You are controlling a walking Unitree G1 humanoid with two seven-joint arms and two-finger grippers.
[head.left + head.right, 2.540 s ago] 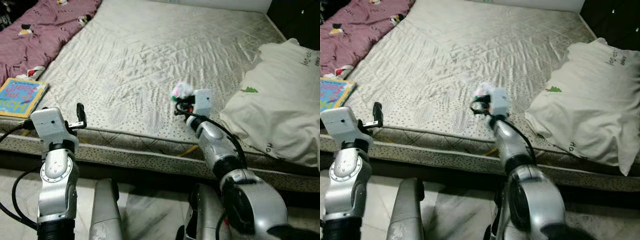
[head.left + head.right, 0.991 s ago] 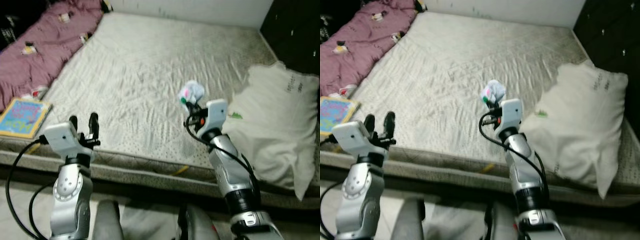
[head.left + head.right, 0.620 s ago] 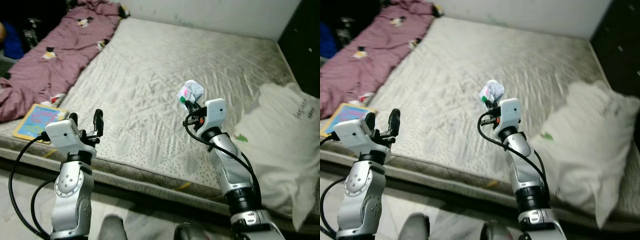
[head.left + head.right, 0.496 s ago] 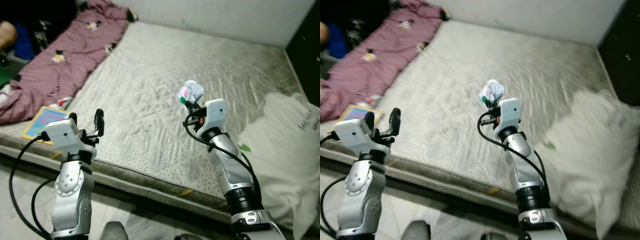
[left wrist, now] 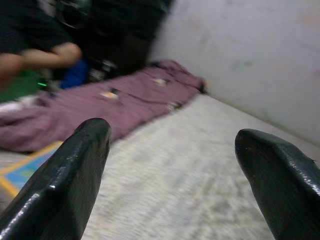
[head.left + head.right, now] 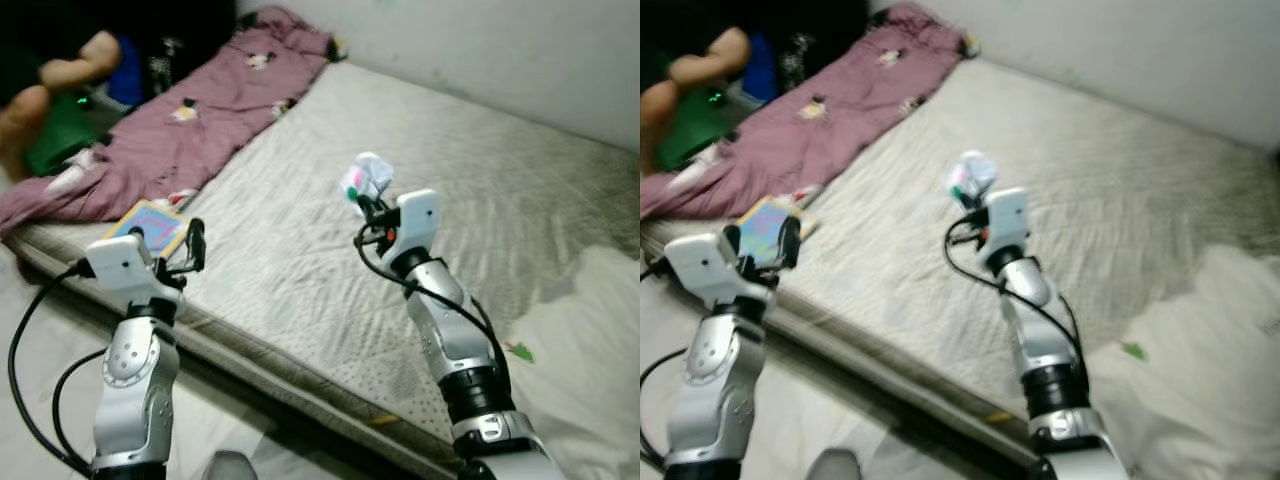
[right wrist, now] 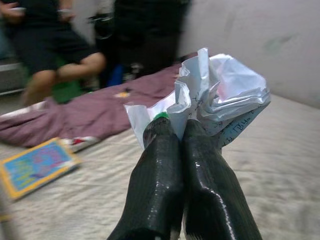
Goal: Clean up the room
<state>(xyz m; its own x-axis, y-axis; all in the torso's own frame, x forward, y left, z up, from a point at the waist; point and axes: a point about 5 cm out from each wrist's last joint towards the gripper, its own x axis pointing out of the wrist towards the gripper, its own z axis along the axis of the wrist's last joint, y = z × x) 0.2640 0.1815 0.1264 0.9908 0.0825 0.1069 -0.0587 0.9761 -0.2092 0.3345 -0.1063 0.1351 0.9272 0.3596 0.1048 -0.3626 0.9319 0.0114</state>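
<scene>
a bare quilted mattress is seen ahead, with a mauve printed blanket heaped along its far left side and a colourful picture book lying flat near the mattress's front left corner, just beside the blanket's edge. a white pillow is laid at the right, close to the mattress's near edge. beyond the blanket a seated person's bare knees are made out against dark clothing, next to something green and something blue; no more of these can be told. a pale wall is found behind the mattress.

the right gripper is raised above the mattress, well clear of its surface, and its two black fingers are pressed together on a crumpled paper wrapper. the wrapper is white and crinkled, bunched into a loose ball above the fingertips, with blue writing on one fold, a pinkish tint inside and a small green patch at the pinch point. nothing is seen between it and the mattress below.

the left gripper is held up near the mattress's front left edge, its fingers set wide apart with nothing between them, and is pointed toward the blanket.
</scene>
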